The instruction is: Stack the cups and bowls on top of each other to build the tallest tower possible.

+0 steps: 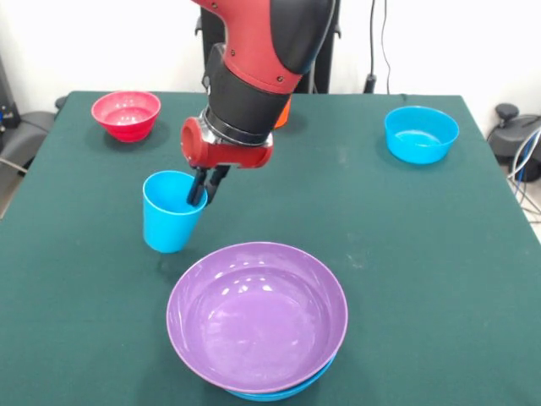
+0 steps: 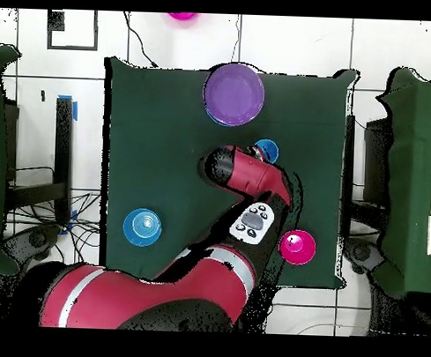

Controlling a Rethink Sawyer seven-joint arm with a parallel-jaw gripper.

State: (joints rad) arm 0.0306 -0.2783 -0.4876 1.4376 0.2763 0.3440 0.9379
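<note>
1. Two stacked bowls sit at the near edge of the table in the front view: a purple bowl nested in a blue bowl whose rim just shows beneath it.
2. Just beyond and left of them hangs the light blue cup, slightly tilted just above the cloth and apart from the stack.
3. The gripper reaches down at the cup's right rim; its dark fingers are narrow and seem to pinch the wall, one inside the cup, though the contact is hard to make out.
4. A crimson bowl rests at the far left, and another blue bowl at the far right, both well apart from the rest.
5. An orange piece peeks out behind the arm.
6. Overhead, a hot pink bowl lies off the table, past its edge.
</note>
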